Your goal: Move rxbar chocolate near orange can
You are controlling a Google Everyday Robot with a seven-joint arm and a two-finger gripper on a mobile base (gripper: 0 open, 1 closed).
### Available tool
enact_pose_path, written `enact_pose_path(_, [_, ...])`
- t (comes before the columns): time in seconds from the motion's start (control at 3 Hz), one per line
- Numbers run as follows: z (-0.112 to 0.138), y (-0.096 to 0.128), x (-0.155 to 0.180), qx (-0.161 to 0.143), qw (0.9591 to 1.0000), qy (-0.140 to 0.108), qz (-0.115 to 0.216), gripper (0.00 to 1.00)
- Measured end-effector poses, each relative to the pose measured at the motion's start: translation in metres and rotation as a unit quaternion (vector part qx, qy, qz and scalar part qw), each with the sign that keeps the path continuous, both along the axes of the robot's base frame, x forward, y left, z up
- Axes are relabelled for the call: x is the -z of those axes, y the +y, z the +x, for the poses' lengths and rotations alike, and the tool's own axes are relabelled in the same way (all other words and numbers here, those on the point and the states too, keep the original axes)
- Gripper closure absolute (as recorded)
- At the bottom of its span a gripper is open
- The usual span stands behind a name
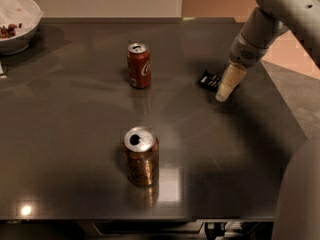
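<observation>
The rxbar chocolate (209,80) is a small flat black wrapper with white lettering, lying on the dark table at the right. My gripper (223,91) hangs from the arm at the upper right; its pale tip is over the bar's right end and hides part of it. The orange can (141,155) stands upright near the table's front centre, brownish-orange with a silver top and a dark mouth hole. It is far to the left and front of the bar.
A red can with a white script logo (138,65) stands upright at the back centre. A white bowl (17,21) with some food sits at the back left corner. The table's right edge (287,111) lies close to the gripper.
</observation>
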State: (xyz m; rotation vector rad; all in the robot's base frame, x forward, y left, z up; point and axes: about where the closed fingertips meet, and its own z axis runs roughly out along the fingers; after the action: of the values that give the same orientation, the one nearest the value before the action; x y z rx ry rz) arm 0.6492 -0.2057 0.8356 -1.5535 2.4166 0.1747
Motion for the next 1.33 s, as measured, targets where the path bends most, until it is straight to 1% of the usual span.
enact_pose_path(0.33, [0.0063, 0.0005, 0.0117, 0.004, 0.9999, 0.01, -0.001, 0.18])
enact_pose_path(0.67, [0.0082, 0.0004, 0.0146, 0.005, 0.9999, 0.016, 0.001, 0.41])
enact_pose_path(1.33, [0.0069, 0.0012, 0.0084, 0.003, 0.9999, 0.017, 0.002, 0.87])
